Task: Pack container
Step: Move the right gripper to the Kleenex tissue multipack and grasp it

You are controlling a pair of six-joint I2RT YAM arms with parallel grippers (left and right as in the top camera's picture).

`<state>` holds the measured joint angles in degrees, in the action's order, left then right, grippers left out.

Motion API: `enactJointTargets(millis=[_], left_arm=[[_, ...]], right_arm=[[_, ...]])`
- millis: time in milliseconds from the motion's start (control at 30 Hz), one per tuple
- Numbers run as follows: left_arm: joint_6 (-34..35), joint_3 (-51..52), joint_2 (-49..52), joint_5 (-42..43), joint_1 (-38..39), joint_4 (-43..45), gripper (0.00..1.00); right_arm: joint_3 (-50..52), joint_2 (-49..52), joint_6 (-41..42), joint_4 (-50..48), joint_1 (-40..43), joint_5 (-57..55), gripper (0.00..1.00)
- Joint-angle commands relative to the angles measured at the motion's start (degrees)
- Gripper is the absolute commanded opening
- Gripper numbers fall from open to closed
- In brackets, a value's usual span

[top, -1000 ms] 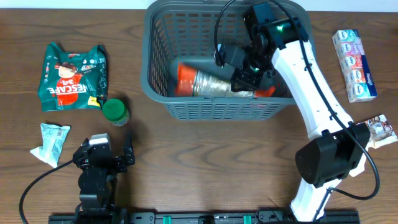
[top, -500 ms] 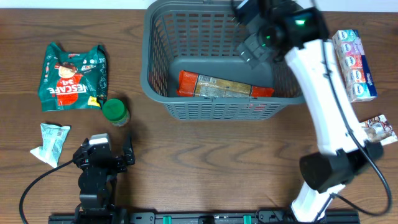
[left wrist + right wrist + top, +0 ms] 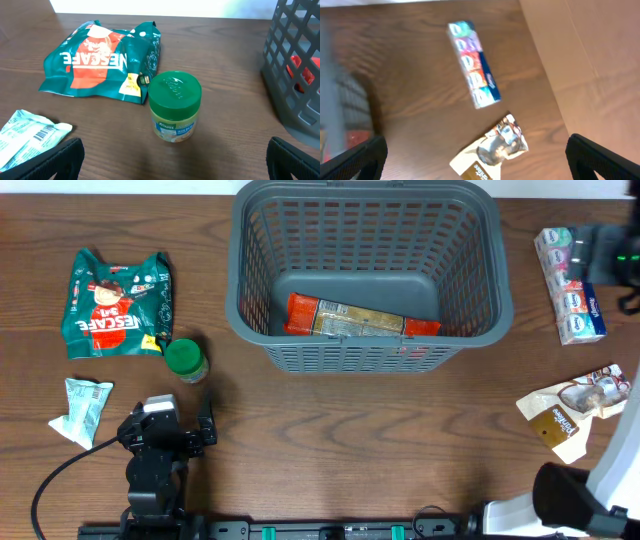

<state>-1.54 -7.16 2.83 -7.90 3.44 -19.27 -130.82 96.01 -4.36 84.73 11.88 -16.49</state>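
Black-fingered, the left tool (image 3: 175,159) stands wide open with nothing between its jaws, low over the brown wooden surface (image 3: 330,440) at the front left. Just ahead of it a small jar (image 3: 175,112) with a green lid stands upright. Beyond the jar a green Nescafe bag (image 3: 107,62) lies flat on the wood, its corner just beside the jar. A crumpled pale-green packet (image 3: 30,137) lies off to this tool's left.

The right tool (image 3: 480,157) is likewise spread wide and holds nothing. It hangs high over the right edge of the surface, and the overhead view shows it only as a blur at the frame's edge. Below it lie a long pack of tissues (image 3: 474,65) in coloured sections and, nearer the front, a brown-and-white packet (image 3: 490,150). The two lie apart from each other.

The container (image 3: 250,280) sits at the back middle of the surface, between those two groups of things and well apart from both tools. It is a large dark grey plastic basket, rectangular with rounded corners. Its walls are a lattice of upright slots under a smooth rim, and its floor is solid. One long packet (image 3: 360,318), orange at both ends and pale gold in the middle, lies flat on that floor along the near wall. The basket is far bigger than the packet.
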Motion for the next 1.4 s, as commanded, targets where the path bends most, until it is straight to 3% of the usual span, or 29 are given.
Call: enactJointTargets(millis=[0,333,667,933,1367], left_arm=[[-0.2,1.2,-0.4,-0.2,0.1,-0.3,0.98],[-0.2,1.2,-0.4,-0.2,0.1,-0.3,0.98],[-0.2,1.2,-0.4,-0.2,0.1,-0.3,0.99],[-0.2,1.2,-0.4,-0.2,0.1,-0.3,0.98],[-0.2,1.2,-0.4,-0.2,0.1,-0.3,0.98]], right_arm=[[0.5,2.2,-1.3,-0.3,5.3,4.0,0.99],[0.5,12.4,-8.6,-5.1,10.2,5.7,0.99],[0.5,26.7,-10.5,-10.4,12.7,8.3,0.99],[0.5,31.4,-11.4,-13.8,17.2,12.5,0.99],[0.8,40.7,-19.1,-11.8,20.0,26.6,0.99]])
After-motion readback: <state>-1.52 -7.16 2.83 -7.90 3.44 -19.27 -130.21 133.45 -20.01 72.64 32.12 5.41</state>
